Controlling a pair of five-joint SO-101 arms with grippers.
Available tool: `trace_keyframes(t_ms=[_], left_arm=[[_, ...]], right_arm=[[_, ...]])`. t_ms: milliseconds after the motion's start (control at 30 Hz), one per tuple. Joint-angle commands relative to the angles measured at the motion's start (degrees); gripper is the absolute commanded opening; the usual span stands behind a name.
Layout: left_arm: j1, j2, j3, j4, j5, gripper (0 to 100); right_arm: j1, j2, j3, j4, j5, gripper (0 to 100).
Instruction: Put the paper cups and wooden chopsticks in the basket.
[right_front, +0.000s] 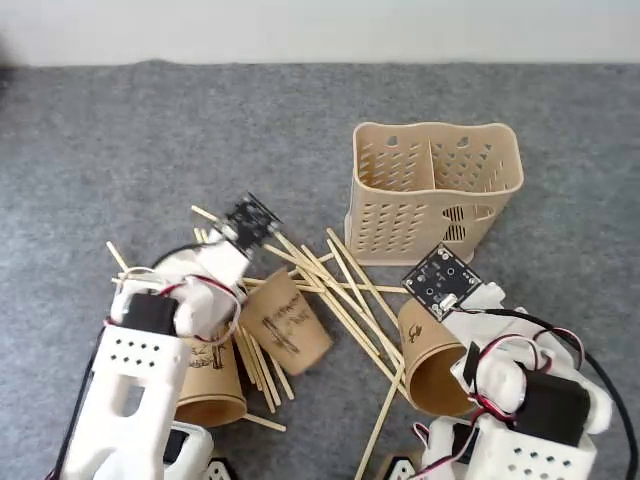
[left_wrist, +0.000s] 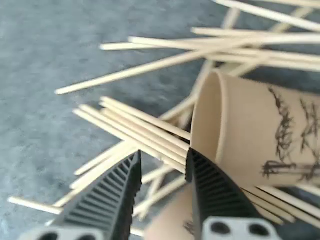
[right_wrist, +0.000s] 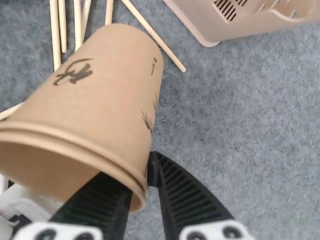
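Just before the basket (right_front: 400, 225), my right gripper (right_wrist: 148, 162) is pinching the rim of a cup (right_wrist: 110, 95); my left gripper (left_wrist: 162, 160) is hovering part-open, holding nothing, over chopsticks (left_wrist: 135, 125) beside another cup (left_wrist: 250, 130)

— Where does the basket (right_front: 437, 190) stand?
— Upright, just right of centre on the counter (right_front: 120, 140). The chopsticks (right_front: 345, 285) lie scattered before it and leftward.
— And the rest?
— The middle cup (right_front: 285, 322) lies sideways among the chopsticks, the left cup (right_front: 212, 385) just beside it, and the right cup (right_front: 430, 355) before the basket.
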Motion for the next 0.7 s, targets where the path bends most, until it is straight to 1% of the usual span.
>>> trace_keyframes(t_ms=[0,100,167,267,333,467,667], left_arm=[[7.21,-1.93,-5.32,7.56,0.35,14],[12.92,-1.93,-9.27,12.57,2.81,14],[15.74,-1.93,-11.30,14.51,5.19,14],[18.90,-1.93,-13.49,16.62,7.21,14],[20.92,-1.93,-14.46,17.49,8.09,14],[25.41,-1.93,-14.99,17.23,11.08,14],[32.44,-1.41,-14.55,11.52,16.44,15]], right_arm=[[0.75,0.66,-0.88,1.36,0.62,0.9],[0.84,0.66,-0.88,1.36,0.62,0.9],[1.27,0.66,-0.88,1.36,0.62,0.9],[4.35,0.66,-0.88,1.19,0.79,0.9],[6.55,0.66,-0.88,1.27,2.90,0.9],[11.74,0.66,-0.97,0.75,6.59,0.9],[16.92,0.66,-0.97,0.75,8.70,0.9]])
